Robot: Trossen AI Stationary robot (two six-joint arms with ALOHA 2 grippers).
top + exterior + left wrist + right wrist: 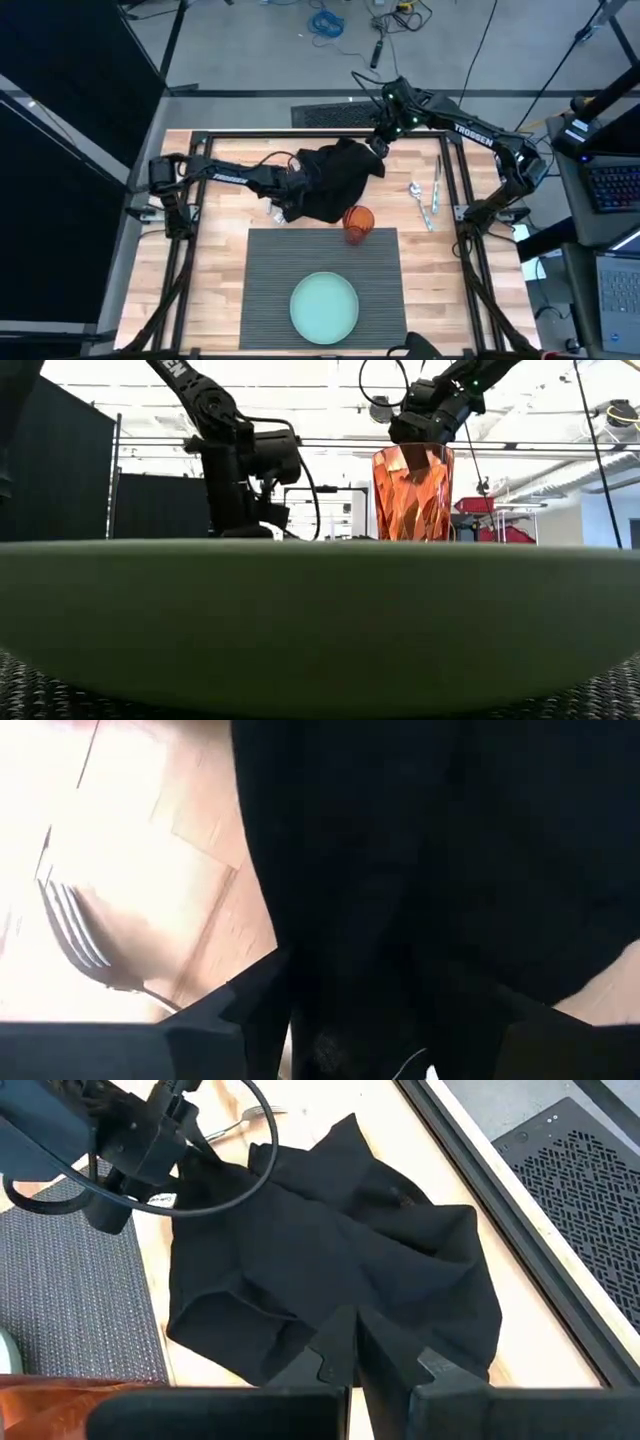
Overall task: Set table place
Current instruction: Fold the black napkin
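Ribbed dark grey placemat (322,285) lies flat — near table edge.

text: "TROSSEN" | on: right arm (470,131) | left arm (228,178) lettering: the same

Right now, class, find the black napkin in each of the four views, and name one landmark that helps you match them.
High view: black napkin crumpled beyond the placemat.
Low view: not visible; the plate blocks it.
Left wrist view: fills most of the picture.
Right wrist view: spread across the middle.
Shared landmark: the orange cup beside it.
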